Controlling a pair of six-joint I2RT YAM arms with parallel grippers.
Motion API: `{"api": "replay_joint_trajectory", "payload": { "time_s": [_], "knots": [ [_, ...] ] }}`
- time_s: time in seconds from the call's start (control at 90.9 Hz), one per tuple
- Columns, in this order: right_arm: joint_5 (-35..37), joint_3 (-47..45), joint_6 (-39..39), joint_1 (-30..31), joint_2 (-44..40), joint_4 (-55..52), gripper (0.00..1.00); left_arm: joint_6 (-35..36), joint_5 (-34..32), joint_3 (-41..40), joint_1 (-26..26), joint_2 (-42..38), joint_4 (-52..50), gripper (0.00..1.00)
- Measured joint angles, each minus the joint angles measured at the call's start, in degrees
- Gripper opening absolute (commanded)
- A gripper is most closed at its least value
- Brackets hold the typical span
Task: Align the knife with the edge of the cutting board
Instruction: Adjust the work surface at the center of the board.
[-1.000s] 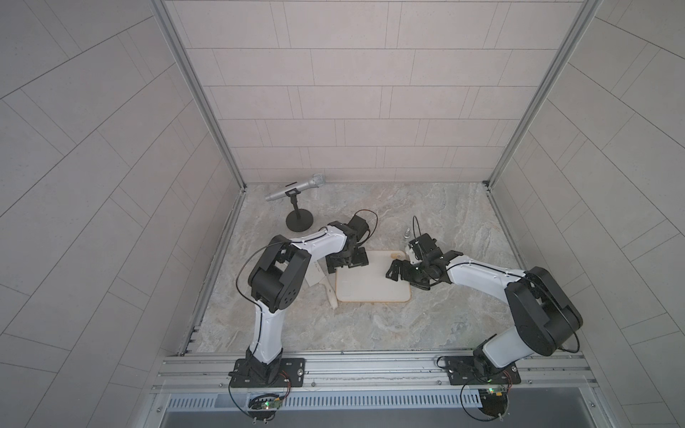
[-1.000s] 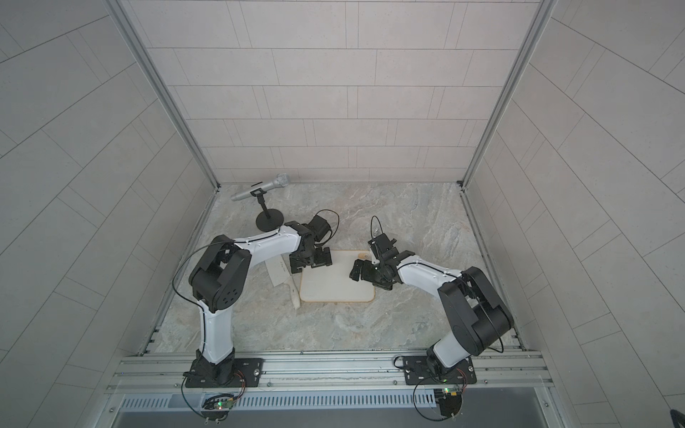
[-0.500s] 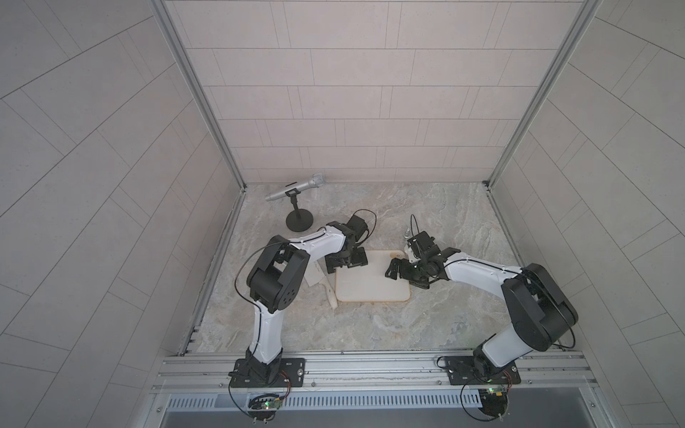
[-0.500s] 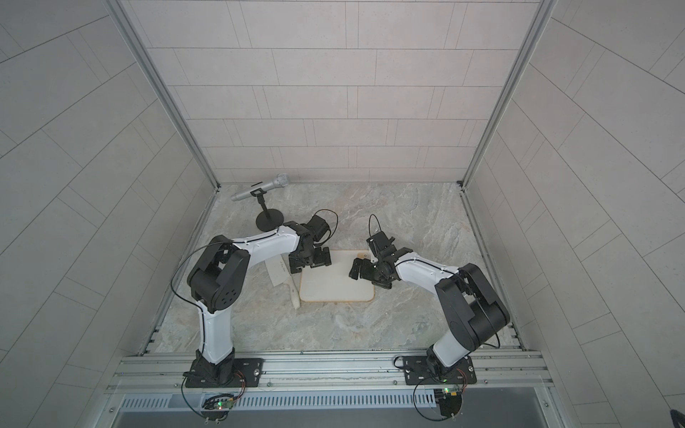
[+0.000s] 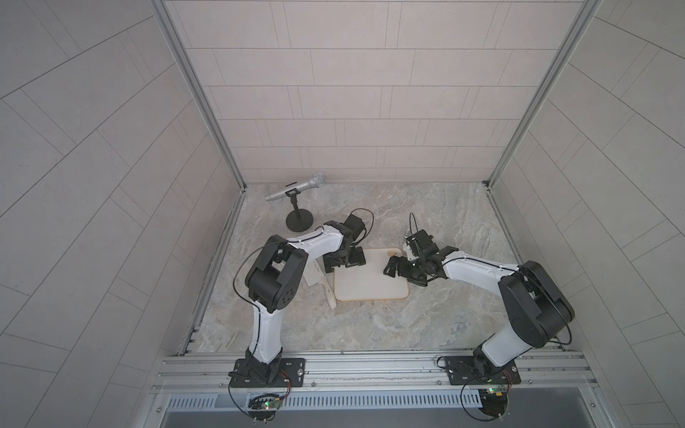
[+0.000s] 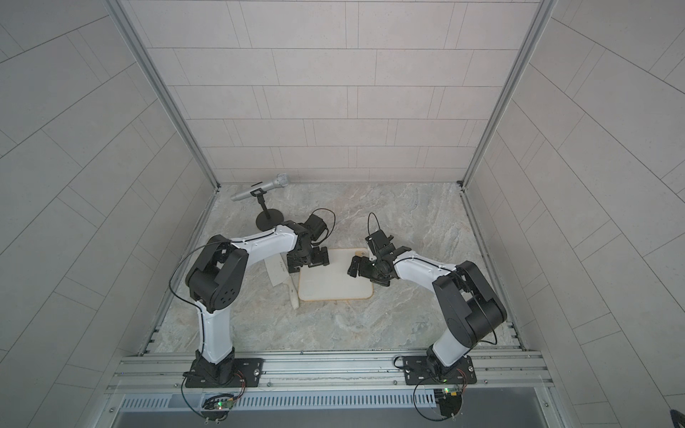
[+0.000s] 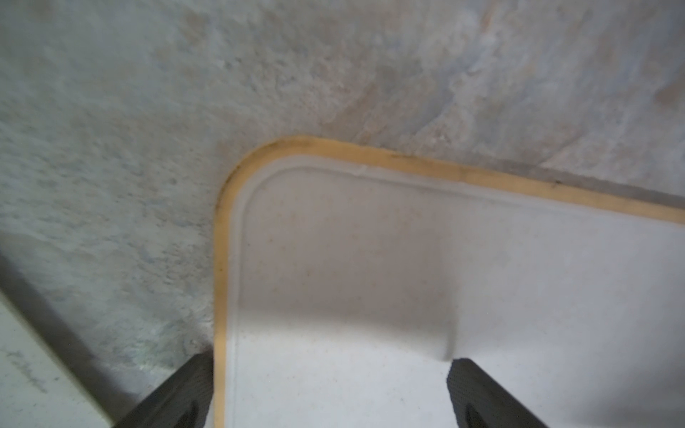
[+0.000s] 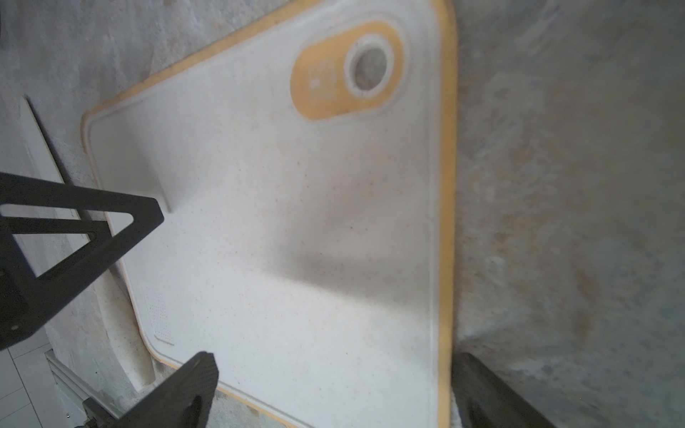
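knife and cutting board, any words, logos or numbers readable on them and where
No text is legible.
knife: faint dark marking on the blade, too blurred to read.
cutting board: pale mark on the tan oval patch beside the hole, too blurred to read.

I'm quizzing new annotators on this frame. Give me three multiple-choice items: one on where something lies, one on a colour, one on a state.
1. Where does the knife lie?
A) on the cutting board
B) on the table beside the board
C) in a gripper

2. The board's rim is:
A) tan
B) blue
C) black

3. The left gripper and right gripper are:
A) both shut
B) one shut on the knife
C) both open, holding nothing

Answers:
1. B, both top views show it off the board, alongside it.
2. A, both wrist views show the tan border.
3. C, the jaws stand apart.
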Motion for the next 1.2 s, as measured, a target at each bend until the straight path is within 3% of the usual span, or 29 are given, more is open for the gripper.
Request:
{"api": "replay_joint_trajectory", "payload": {
  "time_s": [1.2],
  "knots": [
    [0.39, -4.31, 0.26, 0.26, -2.97, 5.2, 1.0, 0.17, 0.42, 0.85, 0.15, 0.59, -0.63, 1.0]
  ]
}}
